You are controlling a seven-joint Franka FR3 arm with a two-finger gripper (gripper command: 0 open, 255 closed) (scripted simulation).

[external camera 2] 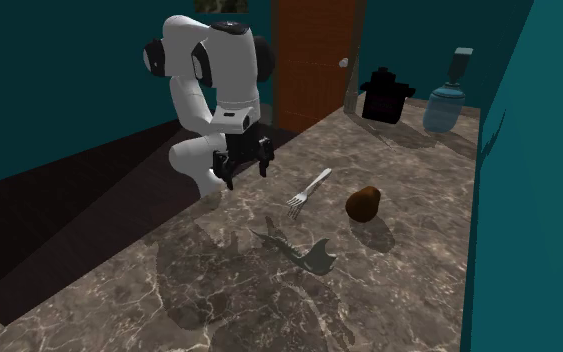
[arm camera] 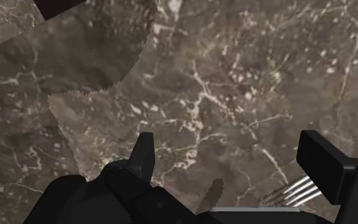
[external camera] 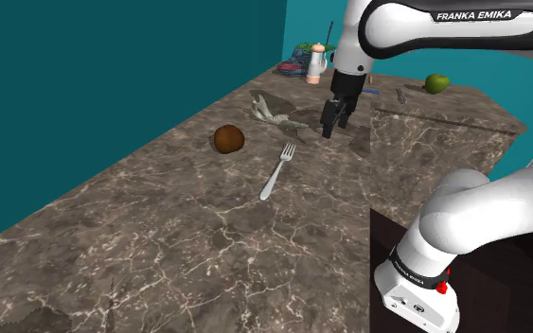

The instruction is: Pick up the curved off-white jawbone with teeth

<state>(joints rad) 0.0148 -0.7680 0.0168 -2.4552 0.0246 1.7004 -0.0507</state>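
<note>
On a brown marbled counter (external camera: 160, 236), taking the shoulder view from its left, a round brown lump (external camera: 228, 139) sits near the fork (external camera: 277, 170), off to the left of its prongs and apart from them. Next comes the jawbone (external camera: 274, 113), pale grey and curved, lying flat on the counter a little beyond the fork's prongs, touching neither the fork nor the lump. To the right of the fork's prongs hangs the gripper (external camera: 336, 125), pointing down and raised above the stone, beside the jawbone and not over it. Far beyond the fork stands a pale bottle (external camera: 317, 62), and farther right a green apple (external camera: 435, 83). In the second exterior view the white arm (external camera 2: 209, 90) rises to the left of the fork (external camera 2: 309, 190), with the gripper (external camera 2: 246, 172) near the fork's prongs, over the counter's edge. The jawbone (external camera 2: 309, 255) lies below the fork's prongs in that view, well clear of the gripper, and the brown lump (external camera 2: 364, 203) sits just right of the fork. Far behind the fork are a black pot (external camera 2: 384, 95) and a water jug (external camera 2: 447, 100). In the wrist view the gripper (arm camera: 228, 143) has its two black fingers (arm camera: 142, 153) spread wide with bare stone between them, clasping nothing, and the fork's prongs (arm camera: 292, 189) show close to the other finger.
</note>
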